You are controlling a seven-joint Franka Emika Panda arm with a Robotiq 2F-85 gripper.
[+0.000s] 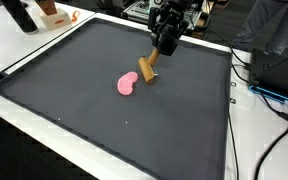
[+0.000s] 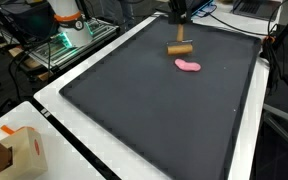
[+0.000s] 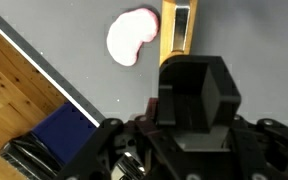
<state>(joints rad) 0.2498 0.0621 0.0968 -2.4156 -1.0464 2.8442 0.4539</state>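
Note:
My gripper (image 1: 167, 44) (image 2: 180, 20) hangs over the far part of a black mat (image 1: 104, 120) (image 2: 154, 120). It is shut on the upper end of a wooden tool (image 1: 148, 68) (image 2: 180, 47) (image 3: 176, 30) that slants down to the mat. The tool's cylindrical head is at mat level; whether it touches I cannot tell. A pink bean-shaped piece (image 1: 127, 84) (image 2: 188, 66) (image 3: 134, 38) lies flat on the mat just beside that head, a small gap apart. In the wrist view the gripper (image 3: 189, 72) body hides most of the tool's held end.
The mat covers a white table (image 1: 44, 135) (image 2: 64, 135). A cardboard box (image 2: 19, 150) sits at one table corner. Cables (image 1: 274, 100) and dark equipment lie off the mat's side. A white and orange device (image 2: 69, 20) stands beyond the table. Wooden floor (image 3: 14, 90) shows past the edge.

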